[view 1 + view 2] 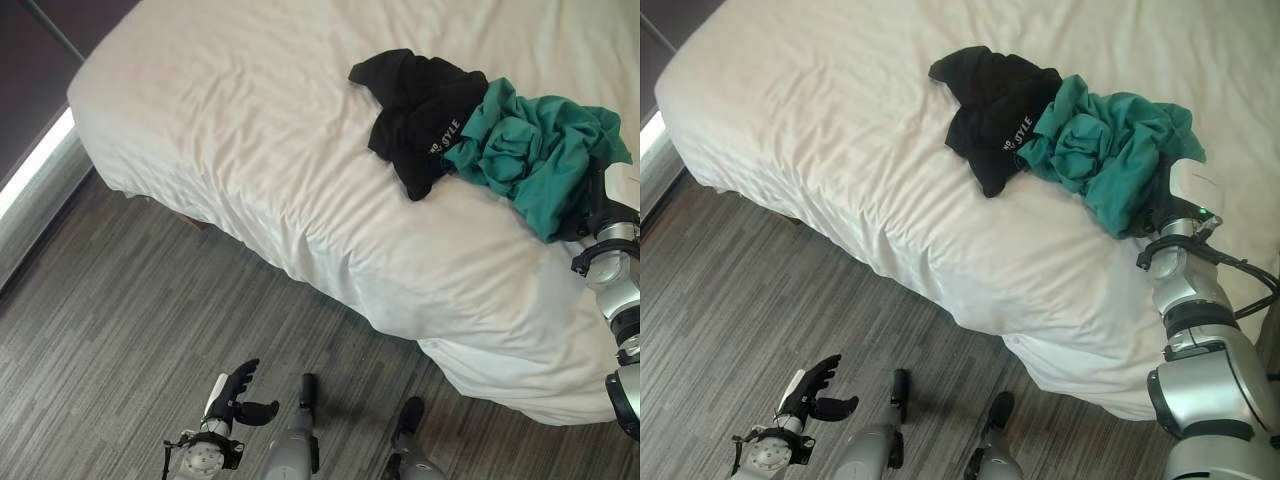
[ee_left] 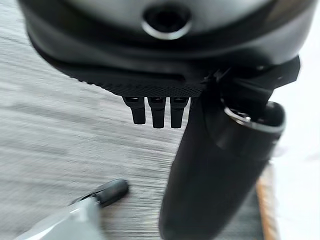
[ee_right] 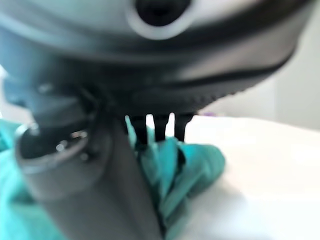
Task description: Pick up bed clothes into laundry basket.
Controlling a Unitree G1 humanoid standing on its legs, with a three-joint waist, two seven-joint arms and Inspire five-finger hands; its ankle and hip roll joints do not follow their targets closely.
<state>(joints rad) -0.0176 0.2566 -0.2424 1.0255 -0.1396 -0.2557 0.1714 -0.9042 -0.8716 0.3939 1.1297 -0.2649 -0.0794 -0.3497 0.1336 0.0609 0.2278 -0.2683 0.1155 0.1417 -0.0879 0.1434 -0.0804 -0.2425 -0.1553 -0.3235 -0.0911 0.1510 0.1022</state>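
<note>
A black garment [image 1: 420,100] lies crumpled on the white bed [image 1: 250,130], and a teal garment [image 1: 530,150] is bunched against its right side. My right hand [image 1: 1157,216] is at the teal garment's right edge, partly tucked behind the cloth. In the right wrist view its fingers [image 3: 160,125] reach straight into the teal folds [image 3: 195,165] and the thumb [image 3: 100,190] lies alongside, not closed on the cloth. My left hand [image 1: 235,395] hangs low over the floor, well clear of the bed, with its fingers [image 2: 157,115] relaxed and holding nothing.
The bed's corner and front edge run diagonally across the view, with grey wood-pattern floor [image 1: 120,330] below. A dark wall with a bright strip [image 1: 30,170] stands at the left. The bed sheet left of the clothes is bare.
</note>
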